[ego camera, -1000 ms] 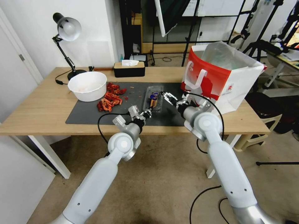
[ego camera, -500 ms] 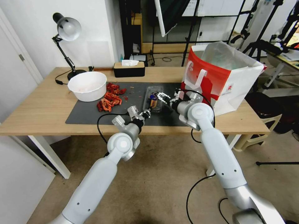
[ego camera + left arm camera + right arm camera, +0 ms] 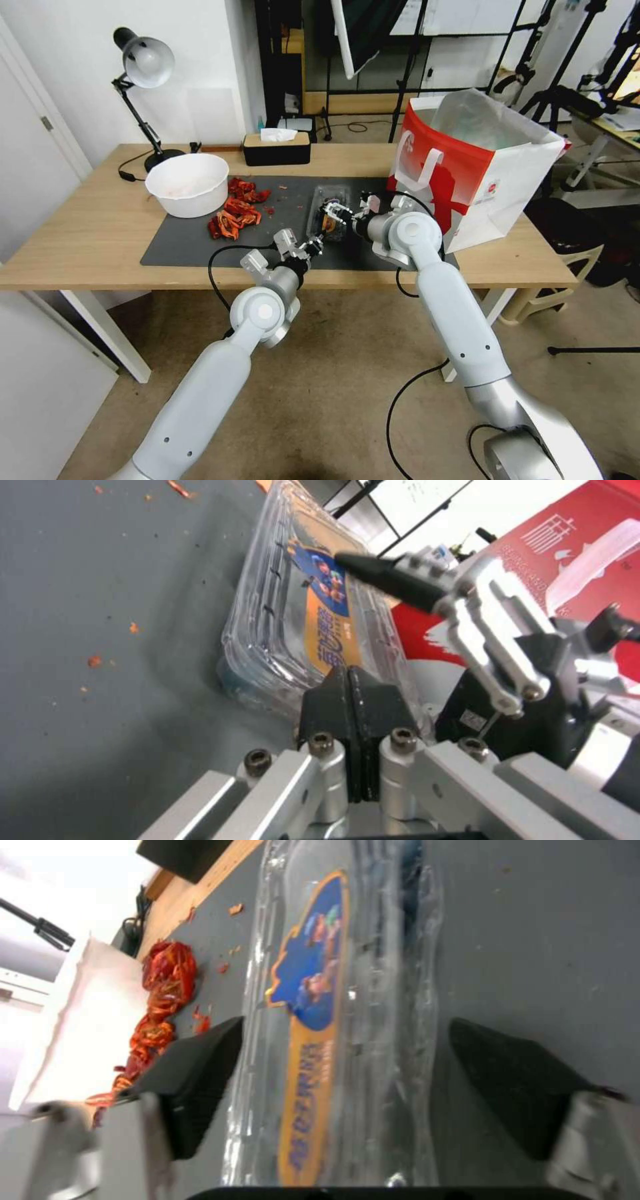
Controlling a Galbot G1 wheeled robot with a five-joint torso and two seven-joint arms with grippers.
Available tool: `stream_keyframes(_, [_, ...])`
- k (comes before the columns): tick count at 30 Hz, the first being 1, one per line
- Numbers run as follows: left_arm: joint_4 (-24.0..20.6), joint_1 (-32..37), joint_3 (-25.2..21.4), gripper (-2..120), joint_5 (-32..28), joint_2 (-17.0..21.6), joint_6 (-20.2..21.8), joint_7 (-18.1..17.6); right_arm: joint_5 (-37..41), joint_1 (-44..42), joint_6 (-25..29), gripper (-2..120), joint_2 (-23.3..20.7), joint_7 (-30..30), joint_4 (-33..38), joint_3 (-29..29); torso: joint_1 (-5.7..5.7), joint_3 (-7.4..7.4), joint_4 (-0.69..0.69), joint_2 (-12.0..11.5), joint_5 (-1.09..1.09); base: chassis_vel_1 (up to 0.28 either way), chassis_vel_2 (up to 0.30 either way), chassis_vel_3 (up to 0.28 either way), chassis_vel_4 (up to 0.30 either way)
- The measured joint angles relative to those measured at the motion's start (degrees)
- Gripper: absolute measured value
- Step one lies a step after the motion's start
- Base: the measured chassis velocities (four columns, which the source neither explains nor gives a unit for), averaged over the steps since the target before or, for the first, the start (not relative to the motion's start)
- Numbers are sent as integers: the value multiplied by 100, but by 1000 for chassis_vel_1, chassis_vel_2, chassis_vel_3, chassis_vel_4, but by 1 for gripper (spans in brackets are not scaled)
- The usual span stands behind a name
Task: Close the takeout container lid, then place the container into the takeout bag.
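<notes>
The takeout container (image 3: 329, 215), a clear clamshell, lies on the dark mat (image 3: 200, 240) with its lid (image 3: 313, 1005) down; the lid's label is blue and orange. My right gripper (image 3: 337, 212) is open and straddles the container (image 3: 373, 940), one black finger (image 3: 193, 1075) on each long side. In the left wrist view, a right finger (image 3: 390, 577) hangs over the label (image 3: 327, 620). My left gripper (image 3: 315, 245) is shut, its tips (image 3: 350, 690) against the container's near end. The red-and-white takeout bag (image 3: 480, 160) stands open to the right.
A white bowl (image 3: 188, 183) and a heap of red scraps (image 3: 235, 213) lie left of the container. At the table's back are a black tissue box (image 3: 277, 148) and a desk lamp (image 3: 143, 63). The bag sits close beside my right arm.
My right gripper has moved left from beside the bag to over the container and now straddles it. The left arm and the container have stayed put.
</notes>
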Motion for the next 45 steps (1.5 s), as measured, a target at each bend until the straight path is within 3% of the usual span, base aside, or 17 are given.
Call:
stream_keyframes(8, [-35,-22,-11,0,-26,-11,-16,0,62,1,-7,54,-63,-5,-60,43,1,1,0,0,1,0,0,0,0])
stream_keyframes(11, [-35,-19,-11,0,-29,-18,-19,1,90,-10,-18,39,-81,10,-80,69,1,2,1,-1,1,0,0,0,0])
stream_keyframes(15, [-36,-15,-11,0,-29,-21,-21,2,109,-23,-23,30,-85,16,-85,82,2,3,2,-1,2,0,0,0,0])
stream_keyframes(17, [-35,-15,-13,0,-29,-20,-34,4,127,-35,-27,16,-75,17,-85,104,2,2,4,-1,2,0,0,0,0])
stream_keyframes(19, [-35,-14,-18,0,-30,-19,-38,8,129,-38,-27,14,-71,16,-84,109,2,2,4,-1,2,0,0,0,0])
stream_keyframes(21, [-40,2,-74,0,-30,-6,-56,39,133,-48,-25,3,-50,2,-85,143,1,2,2,-1,2,0,0,0,0])
stream_keyframes(29, [-470,360,-461,0,98,214,-153,223,166,-61,13,0,-75,-78,-9,182,2,3,1,-2,0,0,0,0,0])
stream_keyframes(35, [-813,885,-887,0,1070,479,-391,652,210,-71,45,0,-145,-209,84,191,2,3,1,-2,1,0,0,0,0])
stream_keyframes(38, [-1028,1470,-1242,10,1828,705,-698,1088,226,-81,74,0,-144,-309,218,191,2,3,3,-2,-1,0,0,0,0])
stream_keyframes(39, [-1126,1728,-1376,18,2116,773,-832,1210,226,-83,99,0,-119,-356,280,189,1,2,3,-2,0,0,0,0,0])
stream_keyframes(44, [-1255,2180,-1560,30,2723,798,-1109,1340,228,-83,160,0,-84,-461,397,185,2,2,2,-2,0,0,0,0,0])
stream_keyframes(45, [-1273,2353,-1612,35,3092,785,-1292,1355,230,-86,204,0,-83,-515,476,182,1,2,2,-2,1,0,0,0,0])
